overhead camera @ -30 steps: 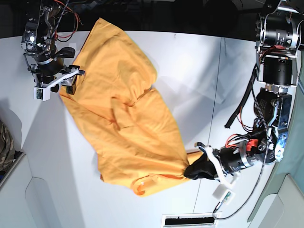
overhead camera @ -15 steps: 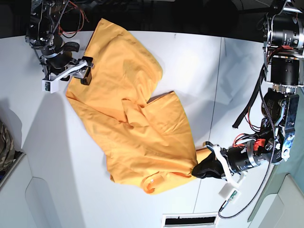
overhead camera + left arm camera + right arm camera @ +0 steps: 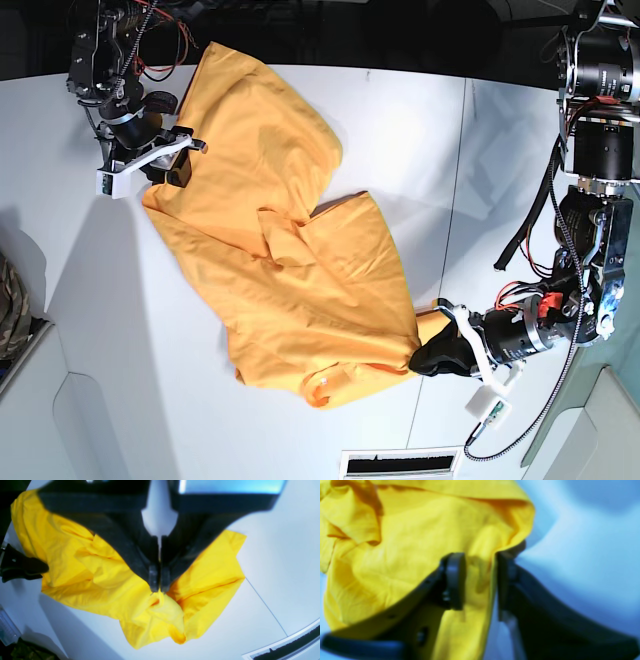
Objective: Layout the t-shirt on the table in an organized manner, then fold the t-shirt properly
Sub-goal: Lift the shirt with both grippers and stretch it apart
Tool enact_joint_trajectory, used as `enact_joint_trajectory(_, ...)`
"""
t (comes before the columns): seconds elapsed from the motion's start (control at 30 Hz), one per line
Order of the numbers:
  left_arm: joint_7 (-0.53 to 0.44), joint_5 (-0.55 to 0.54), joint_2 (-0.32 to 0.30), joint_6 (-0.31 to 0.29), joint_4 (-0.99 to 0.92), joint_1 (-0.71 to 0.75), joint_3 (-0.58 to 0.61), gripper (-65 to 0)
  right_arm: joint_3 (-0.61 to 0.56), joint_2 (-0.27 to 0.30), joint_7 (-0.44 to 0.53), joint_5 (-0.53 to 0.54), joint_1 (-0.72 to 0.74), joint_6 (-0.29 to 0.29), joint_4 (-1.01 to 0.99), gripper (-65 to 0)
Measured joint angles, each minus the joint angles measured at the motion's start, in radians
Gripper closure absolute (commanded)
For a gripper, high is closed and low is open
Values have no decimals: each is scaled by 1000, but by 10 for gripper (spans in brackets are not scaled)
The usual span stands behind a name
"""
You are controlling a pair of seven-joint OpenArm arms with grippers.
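The orange-yellow t-shirt (image 3: 280, 250) lies crumpled in a diagonal band on the white table (image 3: 420, 150), from the far left to the near middle. My left gripper (image 3: 420, 357) is shut on the shirt's near corner; in the left wrist view (image 3: 157, 588) its tips pinch the cloth (image 3: 100, 580). My right gripper (image 3: 170, 165) sits at the shirt's far-left edge. In the blurred right wrist view (image 3: 480, 580) its jaws stand a little apart with a fold of the shirt (image 3: 395, 555) loose between them. No black print shows.
Camouflage fabric (image 3: 10, 300) lies at the table's left edge, also in the left wrist view (image 3: 32, 652). A thin dark seam (image 3: 450, 250) runs across the table on the right. A slotted panel (image 3: 400, 463) sits at the near edge.
My right gripper has moved down and to the right with the shirt's edge. My left gripper has shifted right and slightly down with its corner. The whole shirt has slid right.
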Motion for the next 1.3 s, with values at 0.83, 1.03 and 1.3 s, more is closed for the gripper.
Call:
enact_joint_trajectory(0.83,51,-204,-204,-18,2,-69,-187,0,-8,343,-41,-148,440,140,89,0)
enact_joint_trajectory(1.03,154,-335,-243,-19,6,-90,-187,0,-9,377,-63,-100,510,139,91,0)
enact_joint_trajectory(1.3,364,-560,-252,-4,8,46,-190,0,-8,379,-187,-28,407,112,111,0)
